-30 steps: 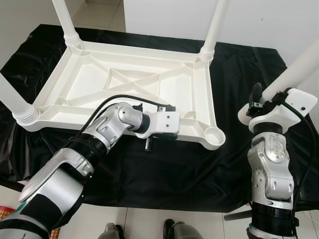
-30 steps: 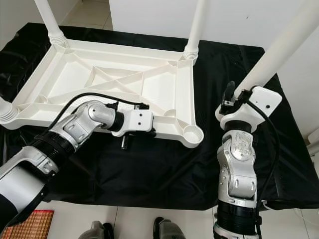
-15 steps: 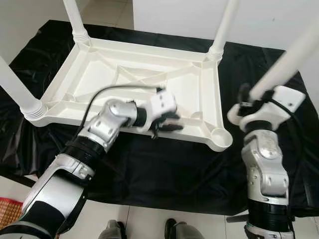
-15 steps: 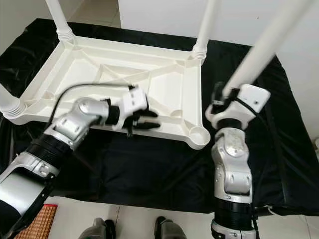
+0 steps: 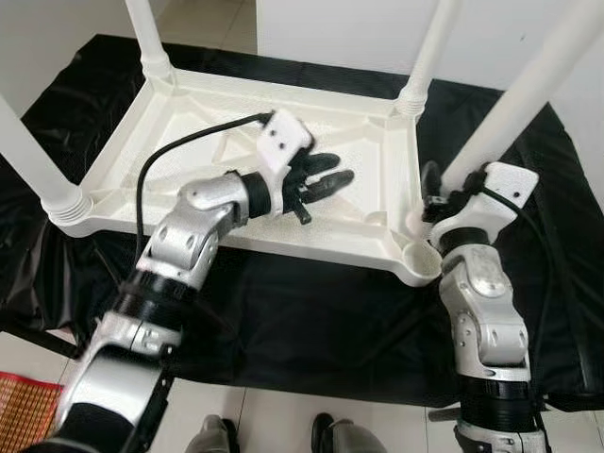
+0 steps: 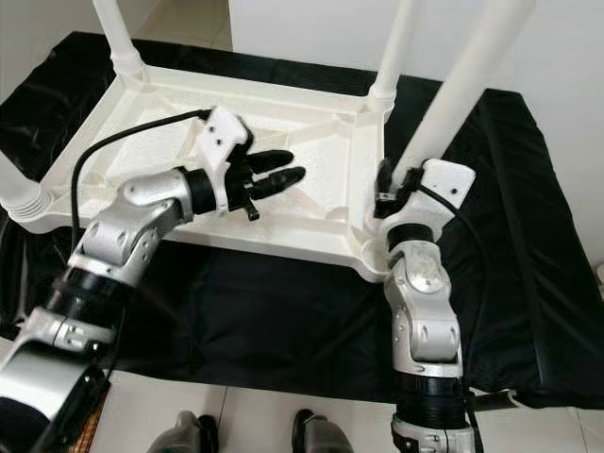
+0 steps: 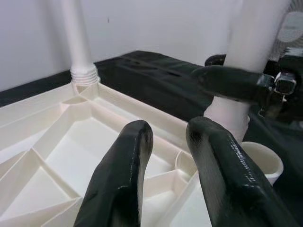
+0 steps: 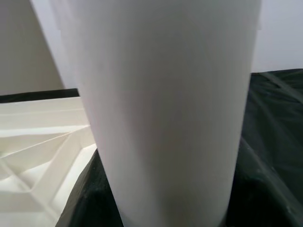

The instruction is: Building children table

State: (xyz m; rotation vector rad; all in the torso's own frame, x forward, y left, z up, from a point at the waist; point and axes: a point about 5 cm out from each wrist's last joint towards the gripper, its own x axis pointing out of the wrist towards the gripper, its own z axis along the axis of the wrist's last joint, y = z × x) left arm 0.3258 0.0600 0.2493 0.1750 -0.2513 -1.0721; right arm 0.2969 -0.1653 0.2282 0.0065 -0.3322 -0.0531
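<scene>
A white plastic tabletop (image 5: 203, 142) lies upside down on black cloth. Legs stand in its far-left (image 5: 143, 28), far-right (image 5: 429, 47) and near-left (image 5: 28, 156) corners. My right gripper (image 5: 445, 189) is shut on a fourth leg (image 5: 528, 85), which slants up to the right. That leg's lower end (image 7: 227, 113) hangs just beside the near-right corner socket (image 5: 422, 260); whether they touch I cannot tell. In the right wrist view the leg (image 8: 165, 109) is very close. My left gripper (image 5: 338, 170) hovers above the underside, pointing right, open and holding nothing, its fingers (image 7: 118, 189) a little apart.
The black cloth (image 5: 311, 311) covers the low surface and drops off at its near edge onto pale tiled floor (image 5: 283, 420). A white wall (image 5: 359, 28) stands close behind the table. A red mat (image 5: 19, 406) lies at the lower left.
My left gripper has risen from the tabletop's near rim to above the underside and turned to point right. My right gripper has carried the leg leftwards, up to the near-right corner.
</scene>
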